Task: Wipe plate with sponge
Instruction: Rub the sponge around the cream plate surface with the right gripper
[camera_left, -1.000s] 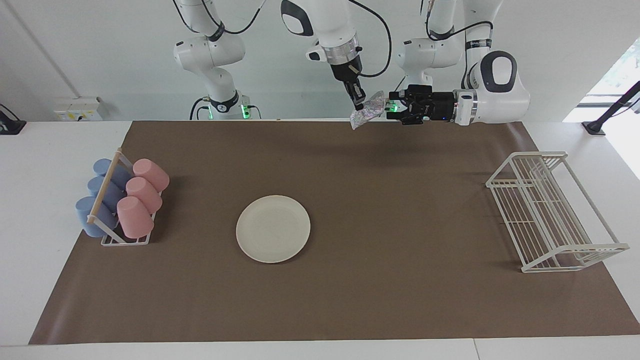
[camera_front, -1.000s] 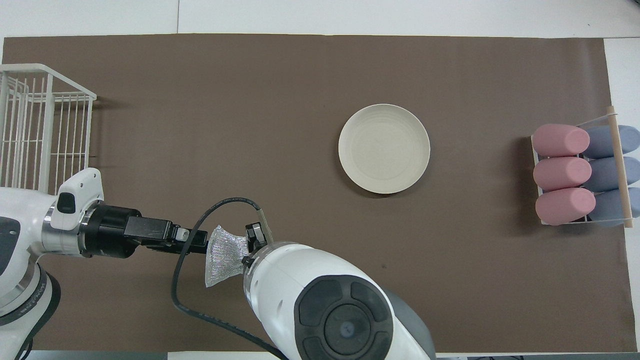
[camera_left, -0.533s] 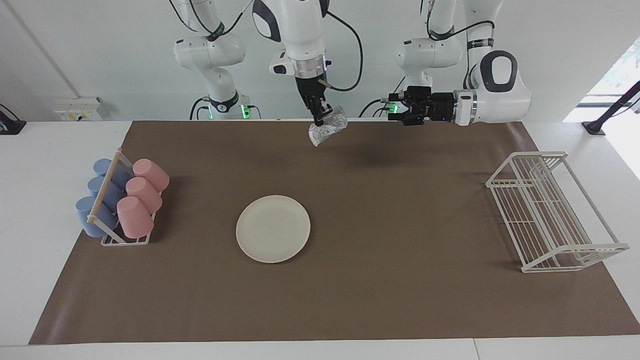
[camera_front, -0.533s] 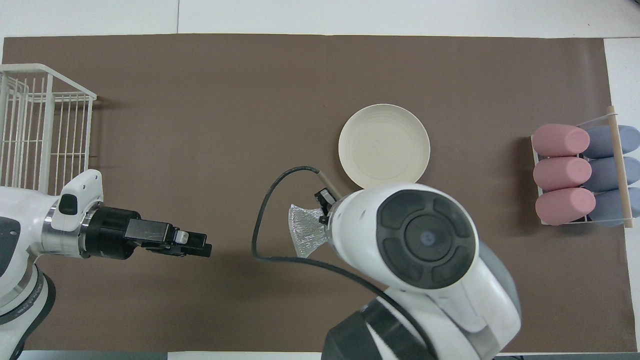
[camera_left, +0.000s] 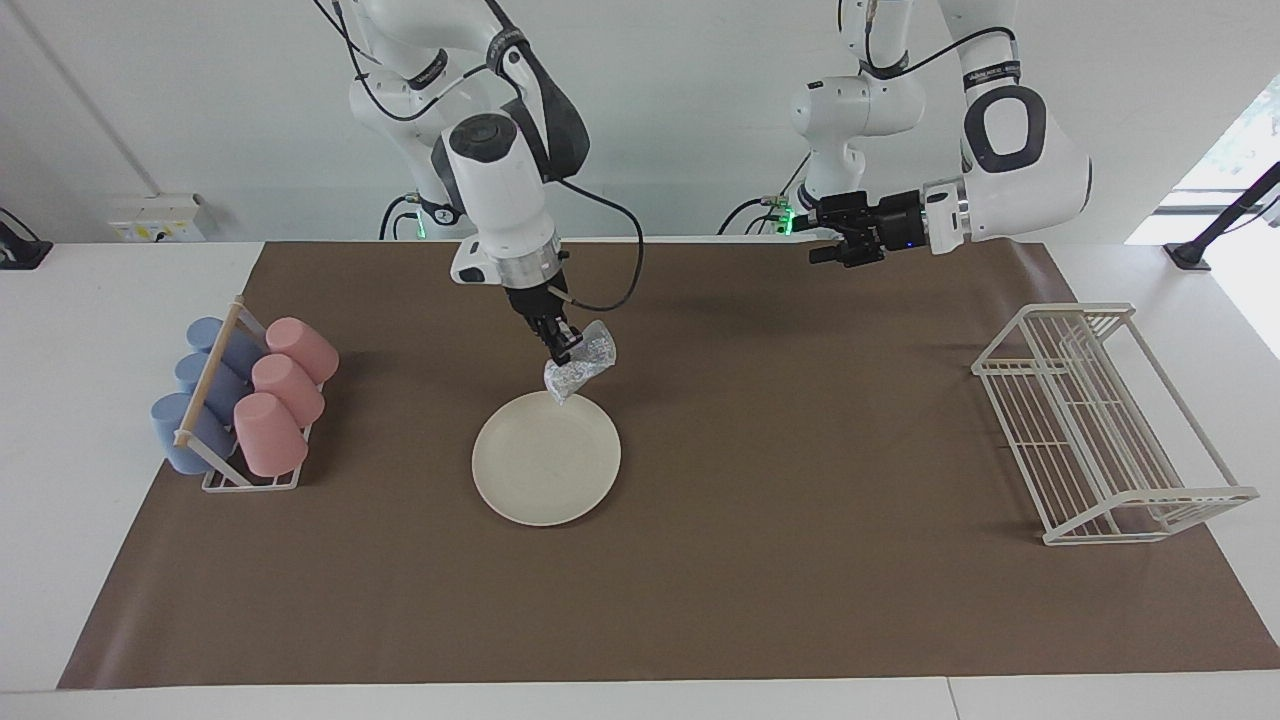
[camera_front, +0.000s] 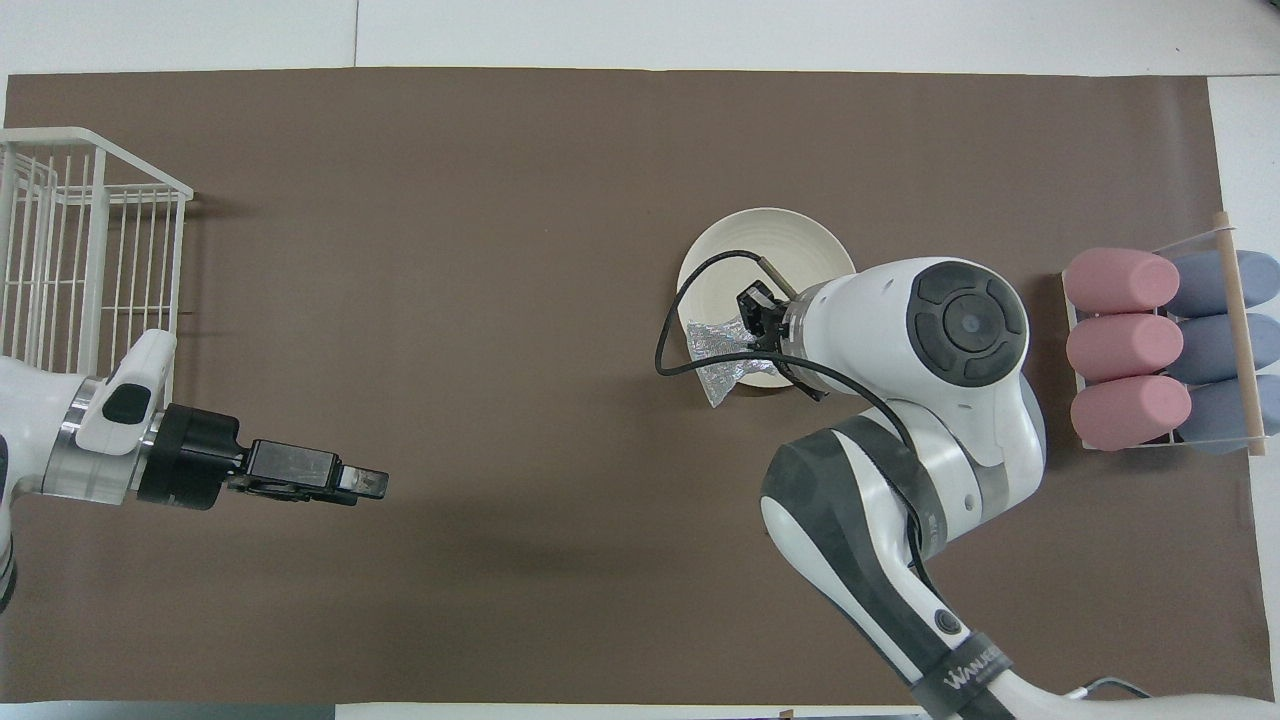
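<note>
On plate (camera_left: 540, 470) rim, gripper-held sponge (camera_left: 580, 365)

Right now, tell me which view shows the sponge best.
The facing view: the sponge hangs free in the right gripper, just above the plate's rim nearest the robots. In the overhead view the sponge is partly covered by the gripper and its height cannot be read.

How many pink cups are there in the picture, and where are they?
3. The pink cups lie in one row in the small rack at the right arm's end, beside a row of blue cups.
</note>
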